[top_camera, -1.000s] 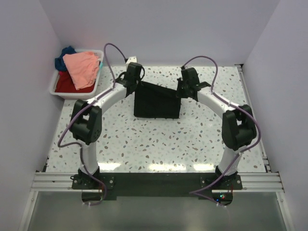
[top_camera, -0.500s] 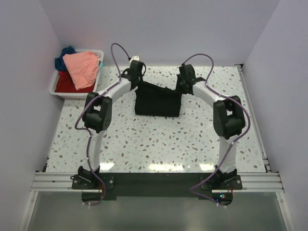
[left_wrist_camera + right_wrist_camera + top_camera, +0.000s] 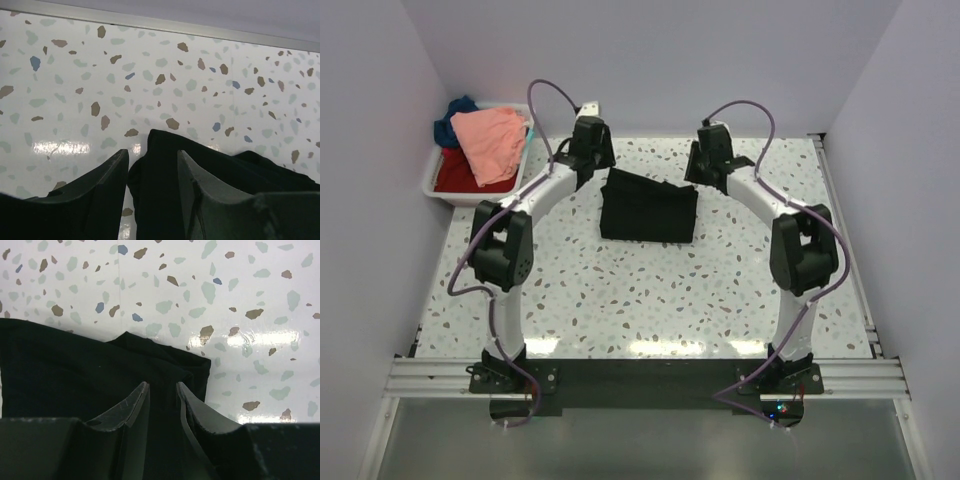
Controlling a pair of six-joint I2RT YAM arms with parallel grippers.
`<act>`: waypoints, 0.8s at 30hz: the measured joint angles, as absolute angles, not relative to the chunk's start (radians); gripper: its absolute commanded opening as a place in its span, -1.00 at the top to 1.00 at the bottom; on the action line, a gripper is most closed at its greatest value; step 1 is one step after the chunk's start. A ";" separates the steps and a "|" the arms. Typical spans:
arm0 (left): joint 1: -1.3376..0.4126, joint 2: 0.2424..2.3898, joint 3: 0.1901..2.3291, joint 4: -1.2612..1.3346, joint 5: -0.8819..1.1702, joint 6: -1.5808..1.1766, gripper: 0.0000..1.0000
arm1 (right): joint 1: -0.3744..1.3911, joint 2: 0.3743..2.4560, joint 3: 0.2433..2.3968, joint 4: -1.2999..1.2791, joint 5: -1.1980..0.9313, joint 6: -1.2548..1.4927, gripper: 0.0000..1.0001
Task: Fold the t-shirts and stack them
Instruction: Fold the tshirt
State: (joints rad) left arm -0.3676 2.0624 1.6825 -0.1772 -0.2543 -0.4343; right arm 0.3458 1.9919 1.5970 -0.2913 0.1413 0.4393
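A folded black t-shirt (image 3: 648,212) lies flat on the speckled table, back of centre. My left gripper (image 3: 599,164) hovers at its far-left corner and my right gripper (image 3: 699,177) at its far-right corner. In the left wrist view the left gripper (image 3: 152,156) stands open, the shirt's corner (image 3: 159,185) lying loose in the gap. The right gripper (image 3: 162,386) is open too, narrower, just above the black cloth (image 3: 60,370). The salmon-pink t-shirt (image 3: 490,140), the red one (image 3: 455,173) and the dark blue one (image 3: 456,112) are heaped in the bin.
The white plastic bin (image 3: 438,190) sits at the table's far-left corner against the wall. A metal rail (image 3: 840,210) runs along the right edge. Bare speckled tabletop (image 3: 640,300) stretches between the shirt and the arm bases.
Both grippers have opened and let go of the black shirt's far corners. The wrists drew slightly back and outward, and the shirt's far edge now lies flat.
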 measured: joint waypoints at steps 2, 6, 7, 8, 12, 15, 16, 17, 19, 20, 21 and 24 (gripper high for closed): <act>-0.373 2.032 1.668 -0.185 -0.222 -0.434 0.03 | 0.348 1.975 1.597 -0.300 0.131 0.431 0.36; -0.398 1.979 1.621 -0.216 -0.178 -0.435 0.03 | 0.365 1.929 1.580 -0.326 0.107 0.410 0.36; -0.409 1.967 1.608 -0.226 -0.168 -0.435 0.03 | 0.373 1.914 1.565 -0.329 0.101 0.408 0.36; -0.420 1.958 1.592 -0.234 -0.159 -0.437 0.03 | 0.381 1.901 1.547 -0.333 0.089 0.407 0.36; -0.459 1.924 1.519 -0.262 -0.125 -0.452 0.03 | 0.413 1.872 1.477 -0.346 0.054 0.408 0.37; -0.473 1.908 1.462 -0.278 -0.105 -0.459 0.04 | 0.429 1.872 1.436 -0.351 0.032 0.409 0.38; -0.474 1.907 1.448 -0.281 -0.100 -0.461 0.04 | 0.435 1.872 1.421 -0.355 0.027 0.410 0.38; -0.474 1.906 1.434 -0.282 -0.098 -0.463 0.04 | 0.438 1.872 1.414 -0.357 0.022 0.410 0.38; -0.474 1.906 1.407 -0.284 -0.097 -0.464 0.04 | 0.441 1.878 1.405 -0.359 0.004 0.412 0.39; -0.474 1.906 1.396 -0.286 -0.097 -0.465 0.05 | 0.442 1.883 1.404 -0.359 -0.001 0.412 0.39; -0.474 1.906 1.383 -0.287 -0.097 -0.469 0.05 | 0.442 1.890 1.404 -0.358 -0.008 0.413 0.40; -0.474 1.906 1.354 -0.289 -0.099 -0.471 0.06 | 0.442 1.922 1.403 -0.353 -0.022 0.419 0.42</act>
State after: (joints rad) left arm -0.4740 1.9064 1.3544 -0.2886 -0.0986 -0.4709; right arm 0.4419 1.9221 1.4033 -0.3527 -0.0219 0.4187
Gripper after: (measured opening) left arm 0.477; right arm 0.305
